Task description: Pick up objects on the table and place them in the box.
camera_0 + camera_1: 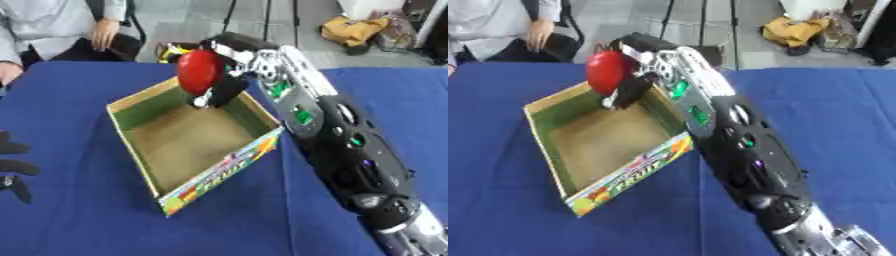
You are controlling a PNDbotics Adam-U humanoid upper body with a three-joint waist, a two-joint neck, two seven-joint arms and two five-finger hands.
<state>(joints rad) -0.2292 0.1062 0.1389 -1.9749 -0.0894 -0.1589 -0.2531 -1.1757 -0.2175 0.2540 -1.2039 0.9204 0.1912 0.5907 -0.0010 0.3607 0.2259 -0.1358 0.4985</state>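
Note:
A red rounded object hangs over the far corner of the open cardboard box, with my right hand shut on it. My right arm reaches in from the lower right across the box's right side. The box stands on the blue table, its inside bare and brown, with a colourful print on the near wall. My left hand rests at the left edge of the left eye view, dark fingers showing, away from the box.
A blue cloth covers the table. A yellow and dark object lies just past the table's far edge behind the box. A person sits at the far left corner, touching nothing.

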